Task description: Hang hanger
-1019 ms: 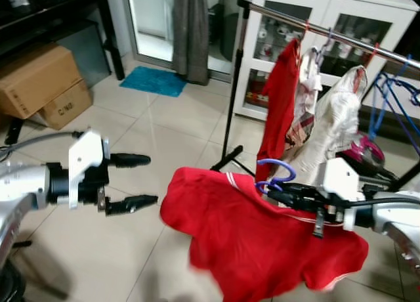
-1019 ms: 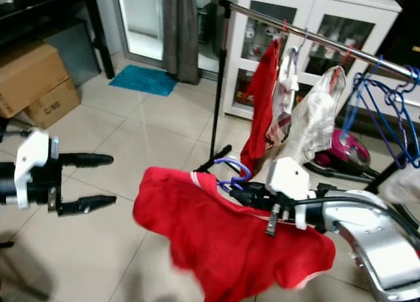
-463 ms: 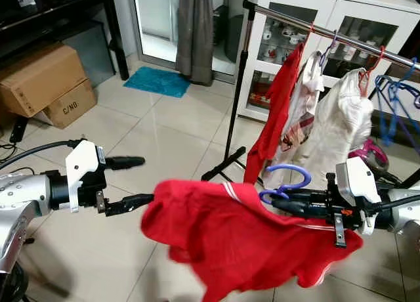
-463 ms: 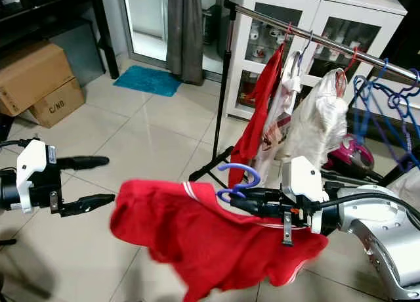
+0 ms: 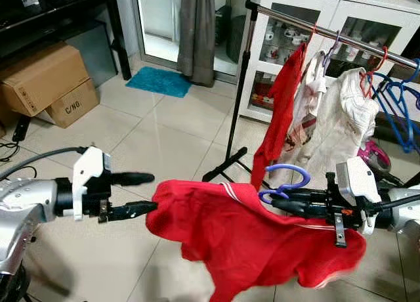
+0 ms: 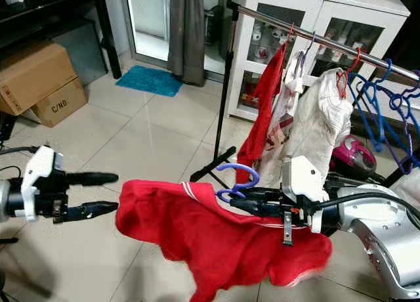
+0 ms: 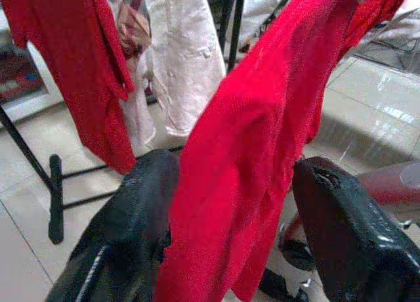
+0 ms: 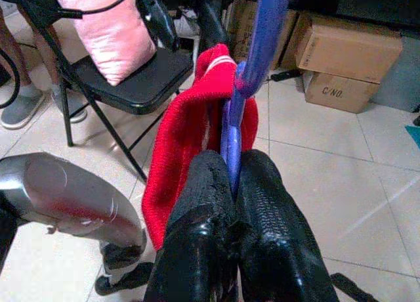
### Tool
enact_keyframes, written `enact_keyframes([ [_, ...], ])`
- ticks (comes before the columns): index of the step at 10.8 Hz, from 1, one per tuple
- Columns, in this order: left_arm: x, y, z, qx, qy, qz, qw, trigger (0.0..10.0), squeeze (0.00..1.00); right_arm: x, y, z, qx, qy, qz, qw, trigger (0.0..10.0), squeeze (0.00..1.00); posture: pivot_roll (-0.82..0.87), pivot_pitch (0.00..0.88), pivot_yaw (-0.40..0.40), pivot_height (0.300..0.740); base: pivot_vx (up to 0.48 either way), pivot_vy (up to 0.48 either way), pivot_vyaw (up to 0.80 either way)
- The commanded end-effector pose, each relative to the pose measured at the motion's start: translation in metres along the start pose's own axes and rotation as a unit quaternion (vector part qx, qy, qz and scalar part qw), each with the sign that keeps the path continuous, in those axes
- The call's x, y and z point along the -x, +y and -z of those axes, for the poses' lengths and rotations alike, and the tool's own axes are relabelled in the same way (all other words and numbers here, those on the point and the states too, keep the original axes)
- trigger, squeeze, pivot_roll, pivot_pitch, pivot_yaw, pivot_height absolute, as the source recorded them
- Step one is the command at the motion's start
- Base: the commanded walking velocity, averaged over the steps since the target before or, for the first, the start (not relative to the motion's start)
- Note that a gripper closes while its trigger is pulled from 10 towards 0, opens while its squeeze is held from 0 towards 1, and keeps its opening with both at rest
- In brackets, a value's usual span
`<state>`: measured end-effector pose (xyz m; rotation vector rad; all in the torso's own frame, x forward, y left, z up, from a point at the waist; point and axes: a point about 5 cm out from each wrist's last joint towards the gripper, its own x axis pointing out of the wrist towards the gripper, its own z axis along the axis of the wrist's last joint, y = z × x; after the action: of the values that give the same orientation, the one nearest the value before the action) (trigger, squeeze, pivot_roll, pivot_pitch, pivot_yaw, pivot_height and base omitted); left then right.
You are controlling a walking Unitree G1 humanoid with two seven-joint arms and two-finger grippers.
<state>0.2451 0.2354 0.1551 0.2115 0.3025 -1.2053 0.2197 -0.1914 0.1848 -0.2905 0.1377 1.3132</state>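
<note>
My right gripper [image 5: 279, 198] is shut on the neck of a purple hanger [image 5: 289, 176], held level at waist height. A red shirt [image 5: 249, 239] hangs on that hanger and droops towards the floor. In the right wrist view the two fingers [image 8: 203, 236] pinch the purple hanger [image 8: 262, 46] tightly. My left gripper [image 5: 153, 192] is open at the shirt's left edge. In the left wrist view the red cloth [image 7: 243, 151] hangs between the spread fingers. The metal clothes rail [image 5: 308, 25] runs behind, above and to the right.
On the rail hang a red garment [image 5: 282, 111], a white garment [image 5: 341, 118] and several blue hangers [image 5: 397, 105]. Its black foot [image 5: 226, 167] rests on the tiles. A white cabinet [image 5: 367, 16] stands behind. Cardboard boxes [image 5: 46, 79] and a blue mat [image 5: 157, 82] lie to the left.
My left gripper has barely moved, but the cloth now hangs between its fingers. The shirt has swung and spread left. The right gripper keeps its hold.
</note>
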Motion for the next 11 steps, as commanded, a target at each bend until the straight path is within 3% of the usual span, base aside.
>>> enact_keyframes([
  [1, -0.003, 0.003, -0.001, -0.01, 0.007, 0.004, 1.0, 0.0, 0.0, 0.004, -0.002, -0.015, 0.032, -0.019, -0.003, 0.999, 10.0, 0.0, 0.06, 0.013, -0.032, 0.74, 0.0, 0.0, 0.0],
  [11, -0.021, 0.009, 0.003, -0.002, 0.01, 0.057, 0.998, 0.0, 0.0, 0.009, 0.0, -0.025, 0.043, -0.022, -0.016, 0.999, 10.0, 0.0, 0.03, 0.013, -0.015, 0.74, 0.0, 0.0, 0.0],
])
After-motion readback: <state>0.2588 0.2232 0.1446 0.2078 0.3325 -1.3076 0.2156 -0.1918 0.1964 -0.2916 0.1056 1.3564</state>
